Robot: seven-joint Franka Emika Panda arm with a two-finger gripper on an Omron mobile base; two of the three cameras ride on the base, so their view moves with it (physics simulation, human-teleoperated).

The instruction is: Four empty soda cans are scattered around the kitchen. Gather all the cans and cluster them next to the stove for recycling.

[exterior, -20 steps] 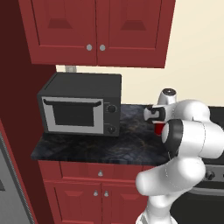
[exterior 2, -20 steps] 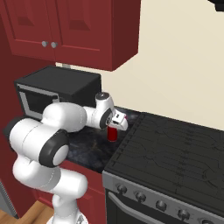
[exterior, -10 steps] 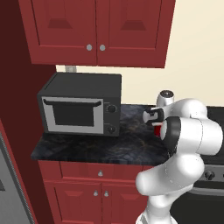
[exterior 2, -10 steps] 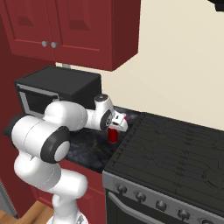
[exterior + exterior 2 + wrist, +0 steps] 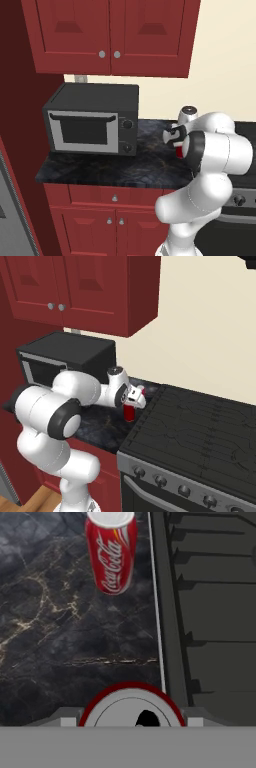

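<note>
Gripper (image 5: 134,401) over a can beside the stove (image 5: 200,426)

A red soda can (image 5: 129,413) stands on the black worktop (image 5: 115,167) directly under the gripper (jaw spacing: cannot tell); a second red can (image 5: 111,553) stands upright nearby along the stove's edge.

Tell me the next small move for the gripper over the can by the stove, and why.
Probably lift straight up, releasing first if the jaws grip, which I cannot tell. The gripper sits right above a red can standing upright on the countertop at the stove's edge, another red can upright nearby. This can looks placed; a sideways move could knock either.
</note>
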